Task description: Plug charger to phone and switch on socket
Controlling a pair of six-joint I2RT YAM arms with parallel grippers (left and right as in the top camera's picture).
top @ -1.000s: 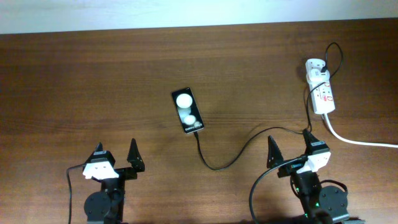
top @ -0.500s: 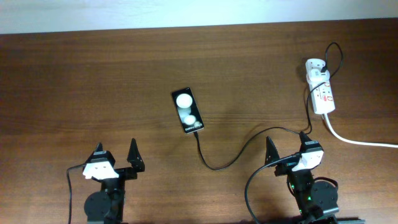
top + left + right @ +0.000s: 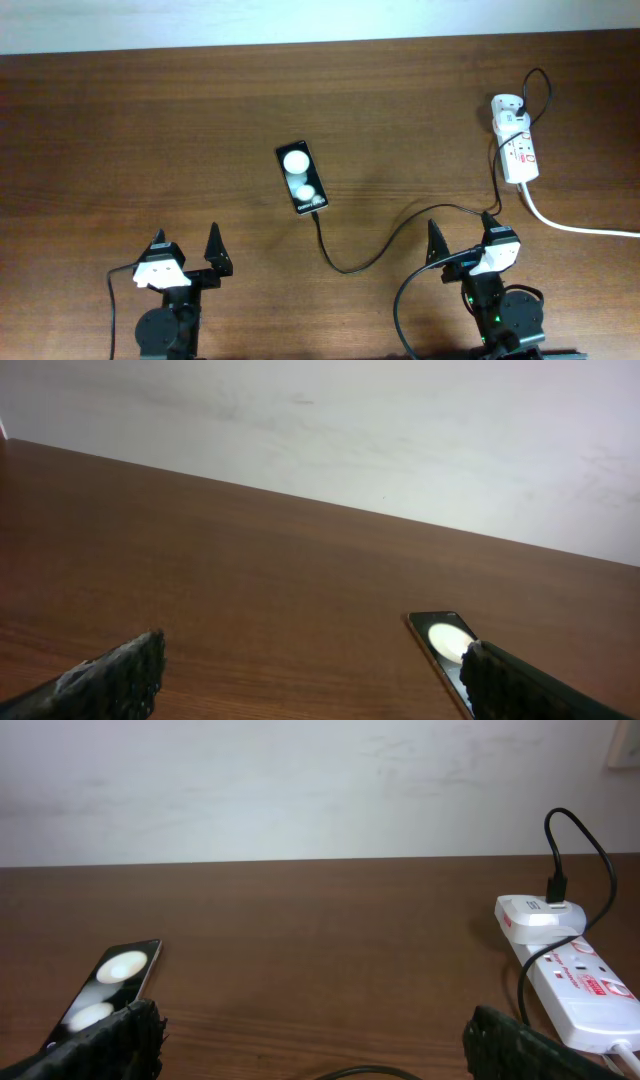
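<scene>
- Worktop (image 3: 130, 120): dark brown wood.
- Phone (image 3: 302, 178): centre of the overhead frame, lying flat, two white circles facing up.
- Charger (image 3: 350, 270): the black cable's tip meets the phone's lower end. The cable dips toward lower centre, then climbs right to its white adapter (image 3: 507, 106).
- Socket (image 3: 522, 155): upper right, with the adapter seated in its far end. A thick white cord (image 3: 580, 228) runs off to the right edge.
- Left fingers (image 3: 214, 250): lower left, spread wide, holding nothing.
- Right fingers (image 3: 436, 245): lower right, spread wide, holding nothing, with the cable close by.
</scene>
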